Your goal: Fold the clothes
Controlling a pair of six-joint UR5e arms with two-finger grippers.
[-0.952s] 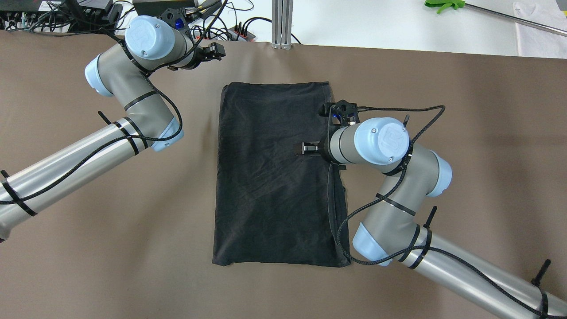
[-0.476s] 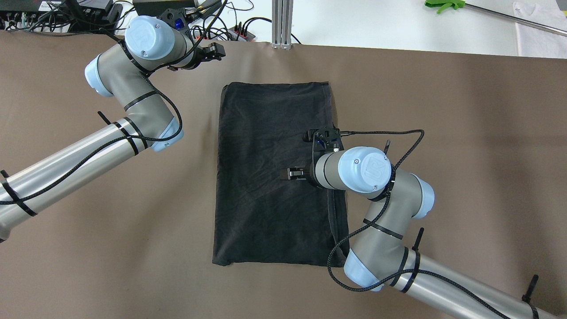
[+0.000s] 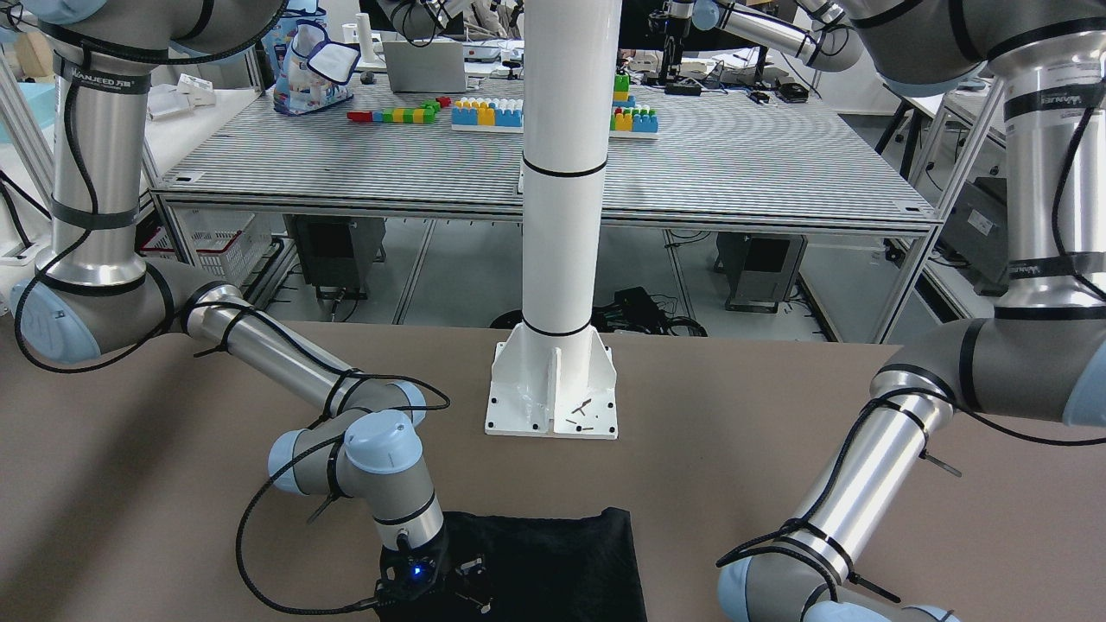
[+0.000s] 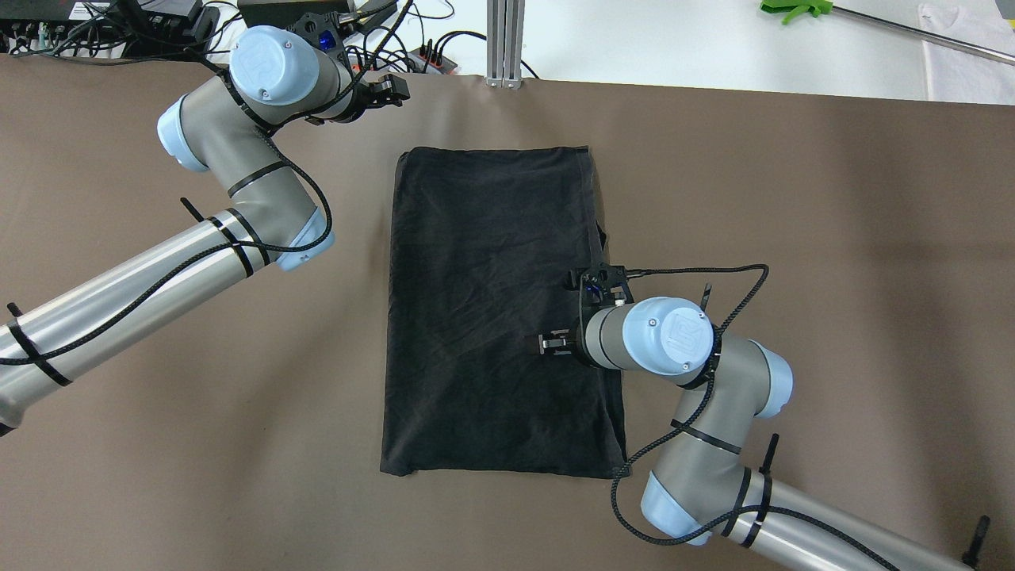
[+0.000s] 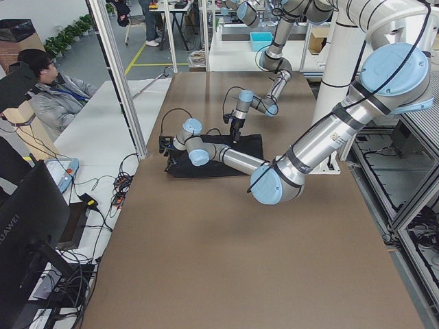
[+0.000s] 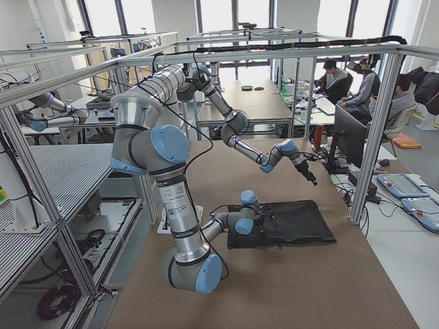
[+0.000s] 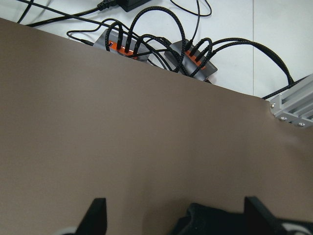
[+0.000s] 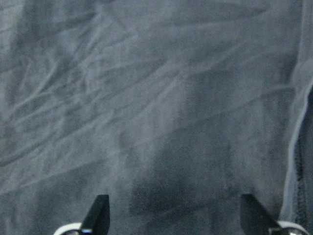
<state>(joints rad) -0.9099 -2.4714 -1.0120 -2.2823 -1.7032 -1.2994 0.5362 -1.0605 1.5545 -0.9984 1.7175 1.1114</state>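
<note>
One lengthwise fold looked done, probably: the clothes (image 4: 484, 301) lay flat on the counter (image 4: 793, 238) directly under the right claw (image 4: 553, 344), spread wide, empty. Left claw (image 4: 388, 87), also wide, hung off the far corner. Cross-folds not yet done.

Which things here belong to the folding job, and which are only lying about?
Job: black garment, right hand, left hand.
Lying about: white pillar, toy bricks, cable hubs, green object.
</note>
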